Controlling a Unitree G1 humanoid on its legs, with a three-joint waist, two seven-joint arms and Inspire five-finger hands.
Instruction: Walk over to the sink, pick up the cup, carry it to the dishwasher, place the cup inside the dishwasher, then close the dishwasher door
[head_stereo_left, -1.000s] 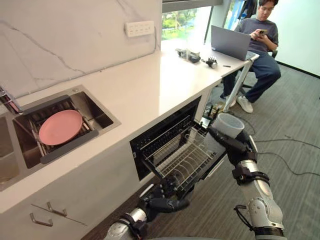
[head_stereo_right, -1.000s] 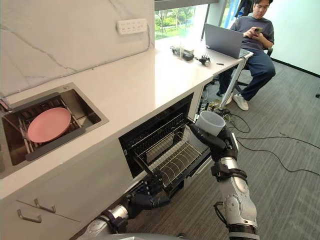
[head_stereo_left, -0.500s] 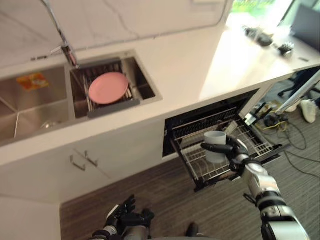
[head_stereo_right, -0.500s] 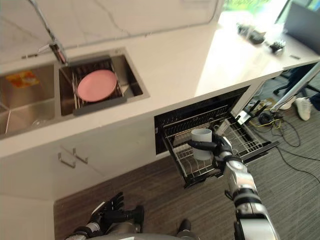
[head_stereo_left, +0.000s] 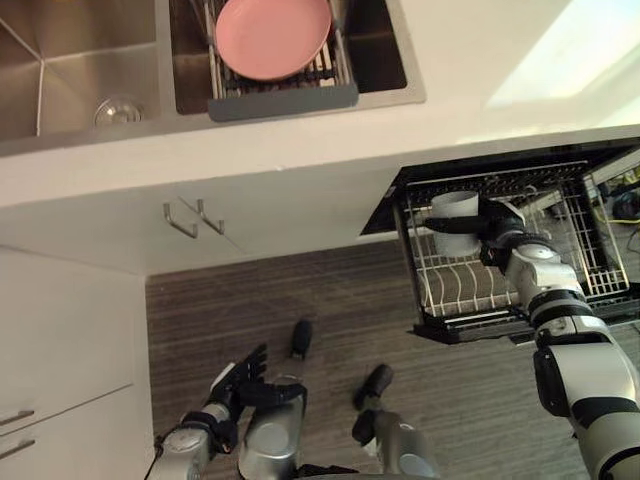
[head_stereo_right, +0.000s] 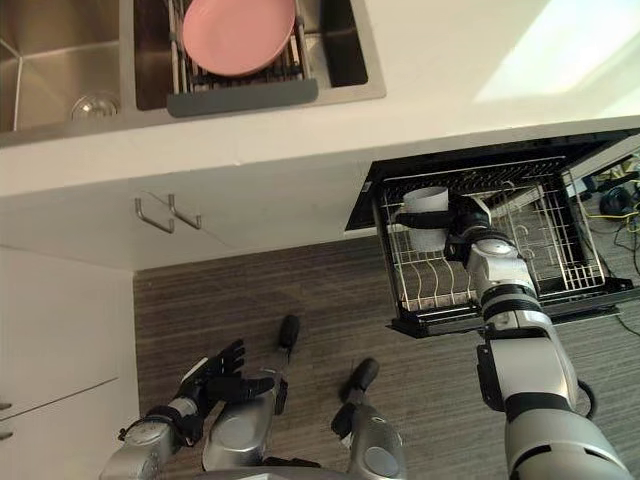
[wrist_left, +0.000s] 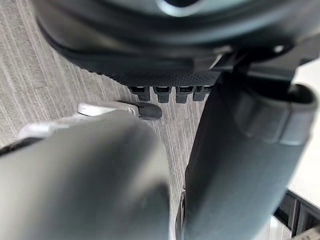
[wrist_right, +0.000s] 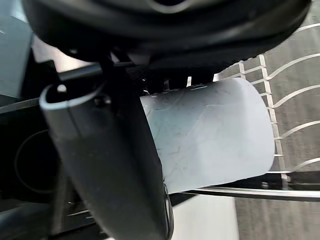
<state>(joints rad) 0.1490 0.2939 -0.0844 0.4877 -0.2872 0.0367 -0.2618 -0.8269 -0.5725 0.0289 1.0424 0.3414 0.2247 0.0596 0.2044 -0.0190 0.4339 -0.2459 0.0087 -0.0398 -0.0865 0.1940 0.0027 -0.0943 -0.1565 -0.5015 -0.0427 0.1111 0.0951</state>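
A pale grey cup stands upright over the left part of the pulled-out dishwasher rack, mouth up. My right hand is shut on the cup from its right side, thumb and fingers wrapped round its wall. In the right wrist view the cup lies against the palm, with the thumb across it and rack wires behind. Whether the cup's base touches the rack I cannot tell. My left hand hangs low over the floor, open, holding nothing.
The rack's dark front edge juts out over the striped floor. Above it runs the white counter with a steel sink holding a pink plate on a drying rack. Two cabinet handles sit left of the dishwasher.
The camera has tipped downward, so the whole scene shifted. My right hand has stayed shut on the cup and brought it lower over the rack's left side. The left hand still hangs open.
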